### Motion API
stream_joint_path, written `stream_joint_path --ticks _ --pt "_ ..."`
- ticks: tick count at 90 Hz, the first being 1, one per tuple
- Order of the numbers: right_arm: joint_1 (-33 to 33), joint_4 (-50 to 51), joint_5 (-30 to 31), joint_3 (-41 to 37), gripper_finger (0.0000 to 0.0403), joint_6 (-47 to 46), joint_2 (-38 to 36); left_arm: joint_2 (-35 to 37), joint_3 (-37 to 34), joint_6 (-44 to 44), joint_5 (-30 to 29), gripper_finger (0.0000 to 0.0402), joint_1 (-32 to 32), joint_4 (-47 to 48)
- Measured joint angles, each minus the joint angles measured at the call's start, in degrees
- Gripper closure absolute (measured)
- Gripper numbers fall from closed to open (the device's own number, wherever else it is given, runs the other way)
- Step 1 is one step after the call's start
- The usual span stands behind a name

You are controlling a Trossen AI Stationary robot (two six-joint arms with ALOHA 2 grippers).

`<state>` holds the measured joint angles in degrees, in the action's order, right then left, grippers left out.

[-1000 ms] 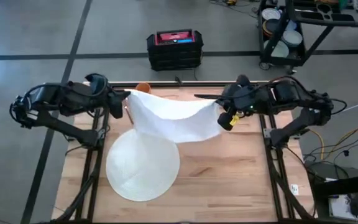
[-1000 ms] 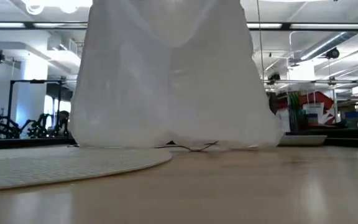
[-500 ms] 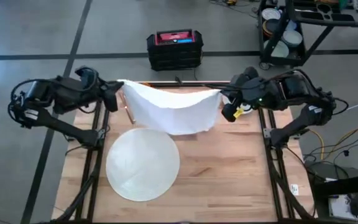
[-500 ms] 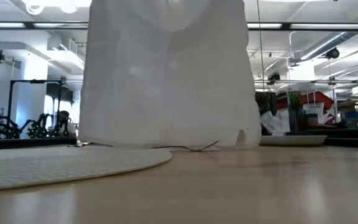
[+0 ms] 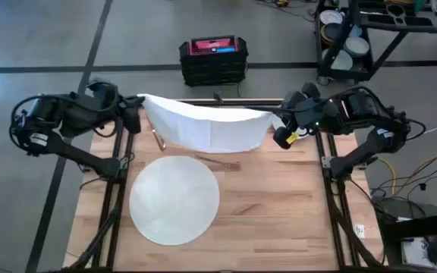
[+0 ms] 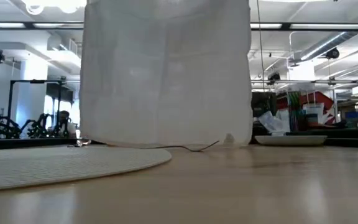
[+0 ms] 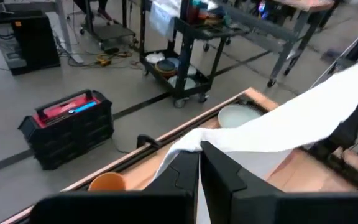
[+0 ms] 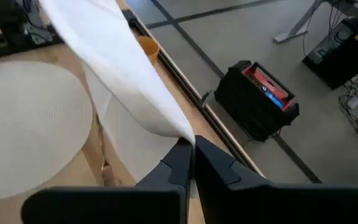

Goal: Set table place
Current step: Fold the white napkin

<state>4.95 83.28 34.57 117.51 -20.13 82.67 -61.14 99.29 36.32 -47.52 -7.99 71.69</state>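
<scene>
Hanging between left gripper (image 5: pixel 139 101), right gripper (image 5: pixel 273 114), cloth (image 5: pixel 207 127)

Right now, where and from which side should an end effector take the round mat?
Its rim, probably. The round white mat lies flat on the table, so only the thin edge offers a pinch. Come low from the right arm's side, over bare wood.

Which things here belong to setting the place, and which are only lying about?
Belong: round white mat, white cloth held by left gripper and right gripper, plate, orange cup, table.
Lying about: black crate, cart.
</scene>
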Motion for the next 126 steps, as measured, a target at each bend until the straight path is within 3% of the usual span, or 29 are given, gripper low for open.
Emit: stream_joint_path --ticks 23,36,80,126 --pt "0.02 5.19 -0.41 -0.12 0.0403 -2.85 0.29 -5.66 -0.11 -1.86 0.03 0.0402 0.0 7.9" --pt "-0.15 5.19 0.46 -0.26 0.0403 -2.37 0.63 -7.45 -0.11 -5.18 -0.66 0.0402 0.0 7.88" --pt "-0.34 6.7 -0.61 -0.93 0.0403 -2.92 0.82 -4.7 -1.09 -4.04 -2.95 0.0402 -0.09 9.65" --pt "4.49 6.64 -3.79 -13.43 0.0403 -10.21 0.79 -0.15 -20.39 6.1 5.02 0.0402 -3.66 5.96"
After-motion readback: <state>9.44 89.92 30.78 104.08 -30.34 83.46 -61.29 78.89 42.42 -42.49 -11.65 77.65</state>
